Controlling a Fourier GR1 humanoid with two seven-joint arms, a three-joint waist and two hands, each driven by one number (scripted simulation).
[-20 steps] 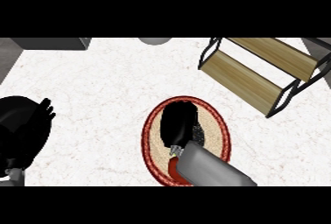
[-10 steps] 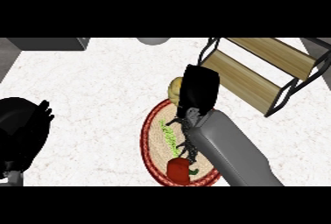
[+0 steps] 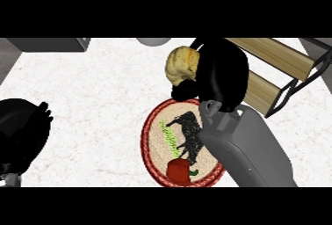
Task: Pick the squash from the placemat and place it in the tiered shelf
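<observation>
In the head view we see our right hand [image 3: 220, 72] curled round the pale squash [image 3: 180, 66], held above the counter [image 3: 97, 96] just beyond the placemat [image 3: 156, 132], left of the tiered shelf [image 3: 272, 70]. Our left hand [image 3: 23, 132] rests spread at the left edge.

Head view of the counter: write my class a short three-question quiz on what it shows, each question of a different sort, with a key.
1. True or false: the squash lies on the placemat.
2. Which hand holds the squash? A) the left hand B) the right hand C) neither
3. Fill in: the red item near the placemat's lower edge is a ____.

Key:
1. False. It is lifted off the mat, held beside the tiered shelf.
2. B. The right hand curls round the squash; the left hand rests open at the view's left edge.
3. Pepper: the red pepper lies on the mat.
</observation>
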